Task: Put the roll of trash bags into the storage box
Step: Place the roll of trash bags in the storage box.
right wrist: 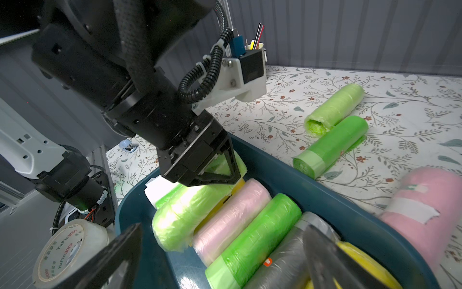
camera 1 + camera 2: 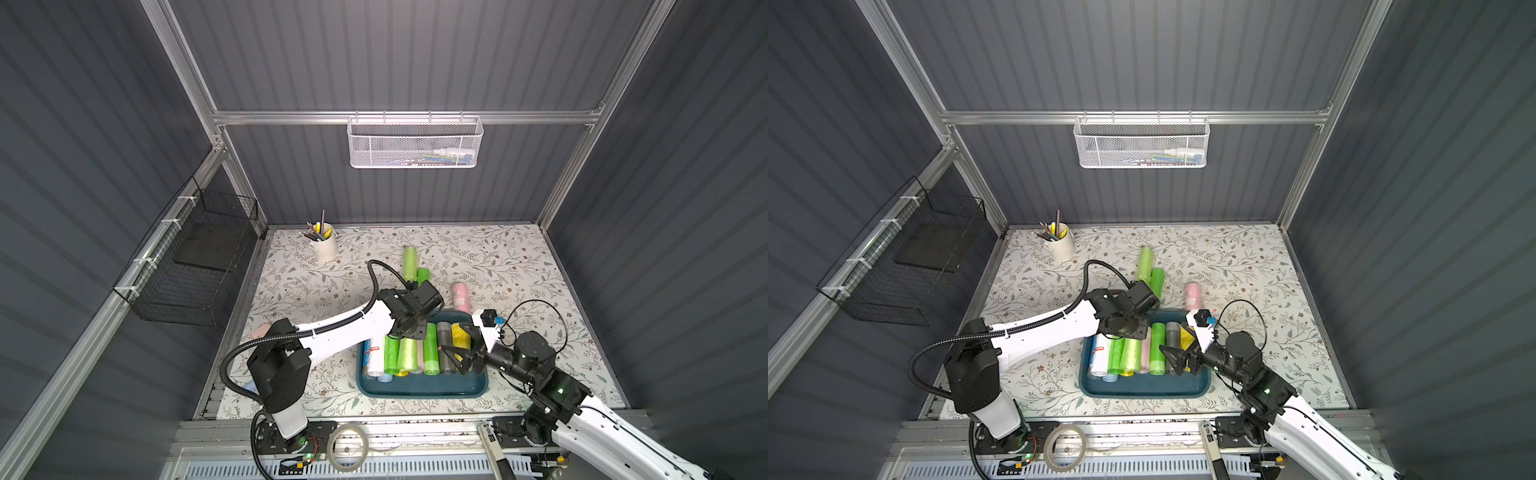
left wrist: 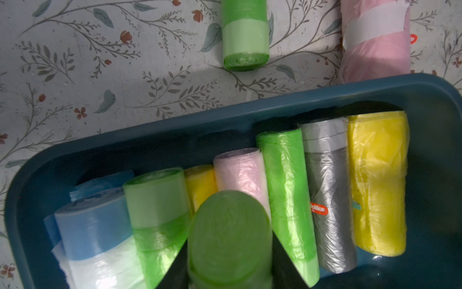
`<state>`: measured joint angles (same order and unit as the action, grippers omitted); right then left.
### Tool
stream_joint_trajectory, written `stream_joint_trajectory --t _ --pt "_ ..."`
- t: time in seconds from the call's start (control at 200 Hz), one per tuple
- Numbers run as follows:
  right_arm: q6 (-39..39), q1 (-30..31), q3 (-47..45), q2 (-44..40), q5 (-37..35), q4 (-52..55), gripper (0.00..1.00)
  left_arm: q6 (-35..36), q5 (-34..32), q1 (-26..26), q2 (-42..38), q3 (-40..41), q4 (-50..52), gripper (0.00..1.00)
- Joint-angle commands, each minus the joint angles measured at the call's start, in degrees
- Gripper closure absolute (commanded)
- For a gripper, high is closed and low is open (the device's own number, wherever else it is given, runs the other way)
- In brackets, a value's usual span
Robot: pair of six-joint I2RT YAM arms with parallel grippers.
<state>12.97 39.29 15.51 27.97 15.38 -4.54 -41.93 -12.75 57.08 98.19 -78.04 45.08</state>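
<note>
Nearest: left gripper, jaws narrowed and clamped on the pale green roll, which sits atop packed rolls in the box.

Risk: once let go it may tumble off the stack, over the rim.

The right gripper is agape and empty, close beside; the arms could clash.

Beyond the jaws: floral cloth, grey ribbed walls.

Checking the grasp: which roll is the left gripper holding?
The pale green roll in the tray, its end pinched in the left gripper; the other pale green one lies on the table.
</note>
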Motion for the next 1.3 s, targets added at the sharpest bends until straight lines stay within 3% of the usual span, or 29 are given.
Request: stream_joint_trajectory --t 0.0,1.296 --pt "-0.4 -0.3 -0.3 0.0 0.0 -0.5 0.01 1.3 -1.5 -0.4 0.7 0.5 -0.6 0.62" --pt "-0.6 -0.5 -0.2 0.5 0.1 -0.7 0.01 1.5 -1.9 -1.2 3.4 3.5 -3.7 0.58"
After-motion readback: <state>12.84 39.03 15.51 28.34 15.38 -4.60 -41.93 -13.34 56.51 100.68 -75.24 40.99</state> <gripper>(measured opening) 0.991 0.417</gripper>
